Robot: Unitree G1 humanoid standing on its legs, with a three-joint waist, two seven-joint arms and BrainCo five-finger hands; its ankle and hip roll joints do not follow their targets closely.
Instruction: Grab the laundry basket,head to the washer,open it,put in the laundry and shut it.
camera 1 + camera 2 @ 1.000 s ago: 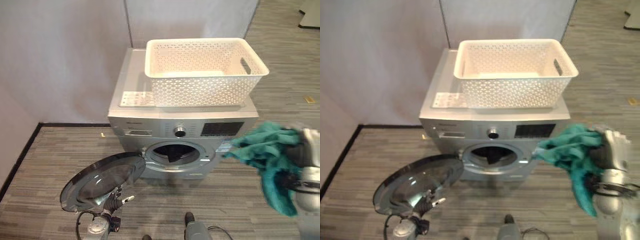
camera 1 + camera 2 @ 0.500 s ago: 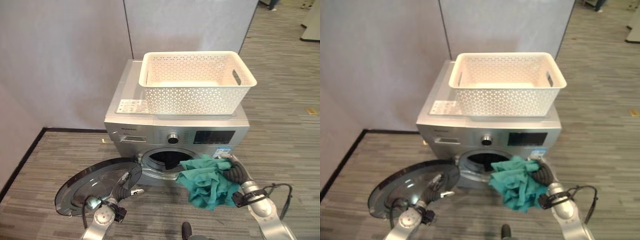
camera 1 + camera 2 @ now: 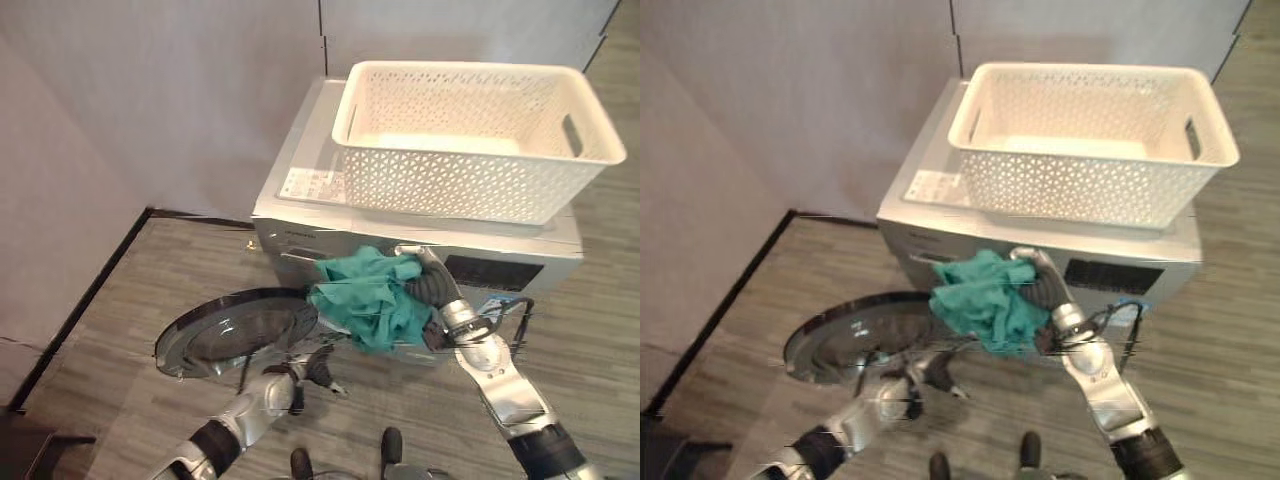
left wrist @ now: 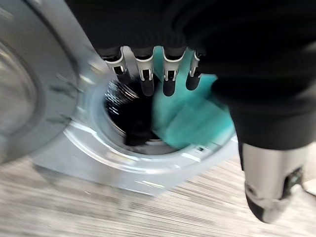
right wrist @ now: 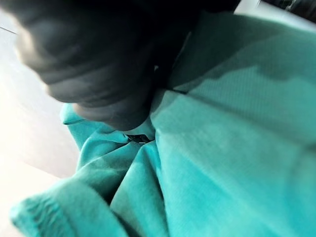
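Since half a second ago the view has swung, so the washer (image 3: 420, 255) now sits right of centre, and the right hand (image 3: 425, 285) has carried the teal cloth (image 3: 368, 297) up from in front of the drum to the washer's face, mid-frame. That hand is clenched on the cloth, which bunches to its left and hangs over the door opening (image 4: 136, 126), hiding it from the head views. In the left wrist view the cloth covers the opening's right side, with the dark drum just behind it. The left hand (image 3: 318, 368), fingers relaxed, hovers low in the frame by the open door (image 3: 240, 330). The white basket (image 3: 480, 135) sits on top. The push should go straight back into the drum, and the right hand is nearer.
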